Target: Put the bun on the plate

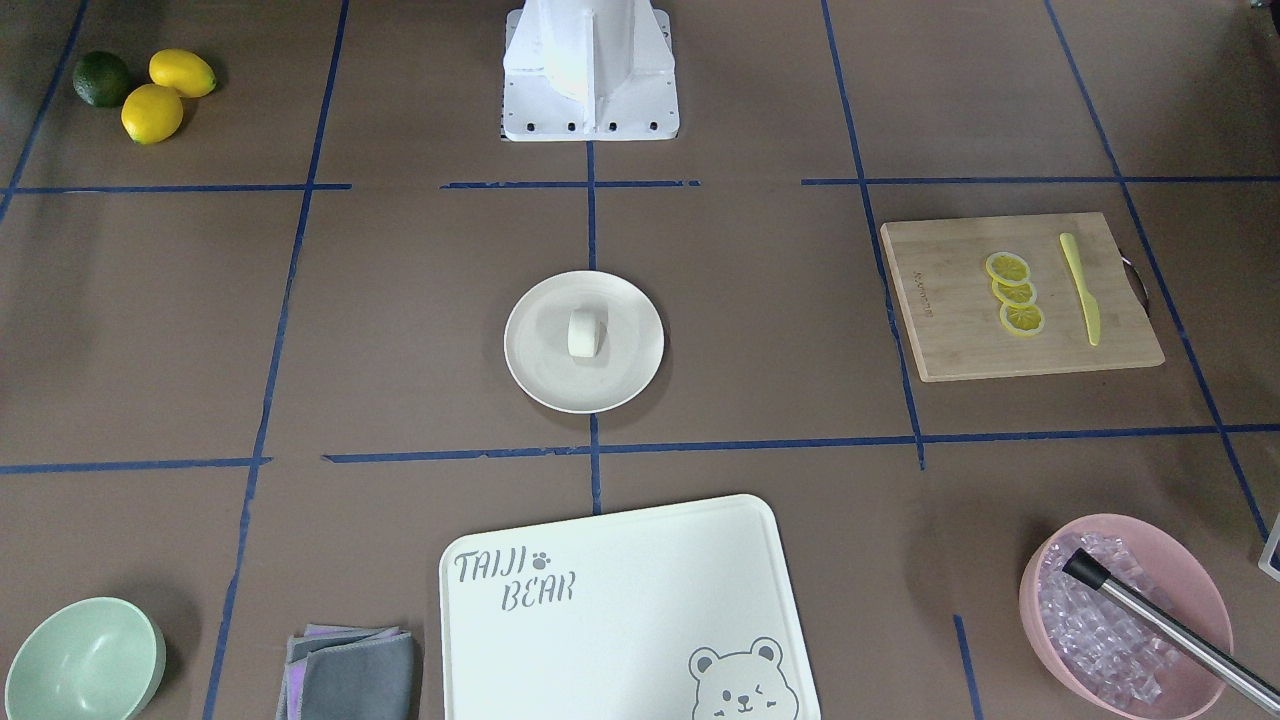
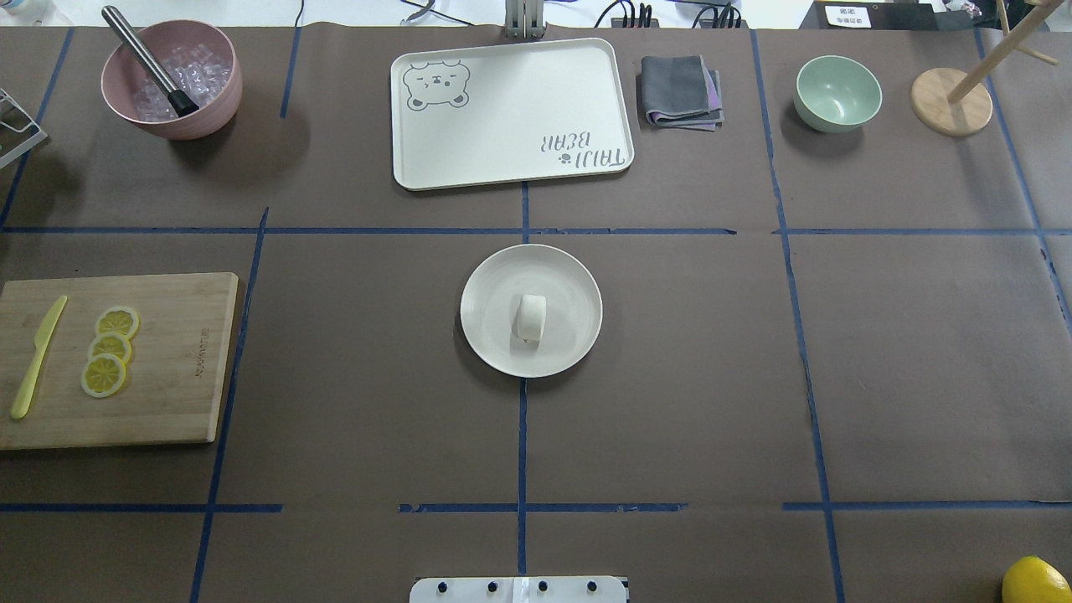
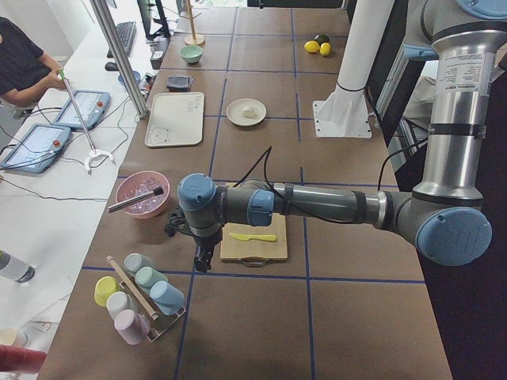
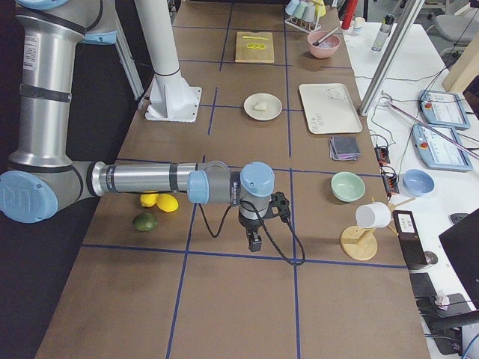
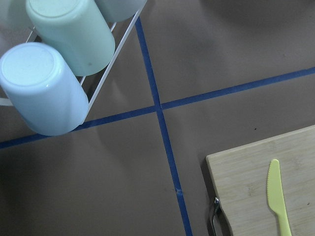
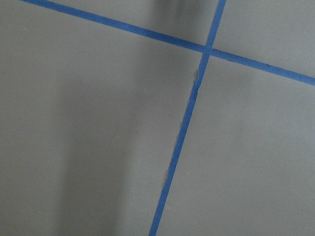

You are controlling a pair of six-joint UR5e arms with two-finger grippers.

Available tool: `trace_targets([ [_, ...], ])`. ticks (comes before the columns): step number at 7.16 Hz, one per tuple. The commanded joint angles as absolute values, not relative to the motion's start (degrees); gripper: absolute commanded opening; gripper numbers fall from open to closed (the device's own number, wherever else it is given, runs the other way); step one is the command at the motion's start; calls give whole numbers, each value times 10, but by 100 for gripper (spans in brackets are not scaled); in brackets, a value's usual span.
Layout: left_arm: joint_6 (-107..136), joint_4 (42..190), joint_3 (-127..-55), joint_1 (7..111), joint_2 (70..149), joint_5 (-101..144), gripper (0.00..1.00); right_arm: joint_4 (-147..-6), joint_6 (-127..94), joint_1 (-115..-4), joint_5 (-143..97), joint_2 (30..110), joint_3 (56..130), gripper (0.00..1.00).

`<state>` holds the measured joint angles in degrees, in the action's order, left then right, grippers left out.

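- The left gripper hangs over bare table just beside the cutting board. I cannot tell whether its jaws are parted.
- The right gripper hangs near the lemons. Its state is equally unreadable.
- Well away from both, roughly midway between them, the bun lies on the plate, its long axis pointing toward the robot's base. Neither arm looks nearer, and the placing appears done.

Bare table rings plate; tray nearest, beyond it.
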<state>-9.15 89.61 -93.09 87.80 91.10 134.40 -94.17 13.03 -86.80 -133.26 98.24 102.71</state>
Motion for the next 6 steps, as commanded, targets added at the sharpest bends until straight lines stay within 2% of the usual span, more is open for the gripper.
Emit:
trace_targets([
  [1,-88,897,-930,878,906,1345,100,-987,158,-887,-1334,961,1029,100],
  [6,-29,896,-956,877,894,1354,100,-986,158,-888,-1332,959,1029,100],
])
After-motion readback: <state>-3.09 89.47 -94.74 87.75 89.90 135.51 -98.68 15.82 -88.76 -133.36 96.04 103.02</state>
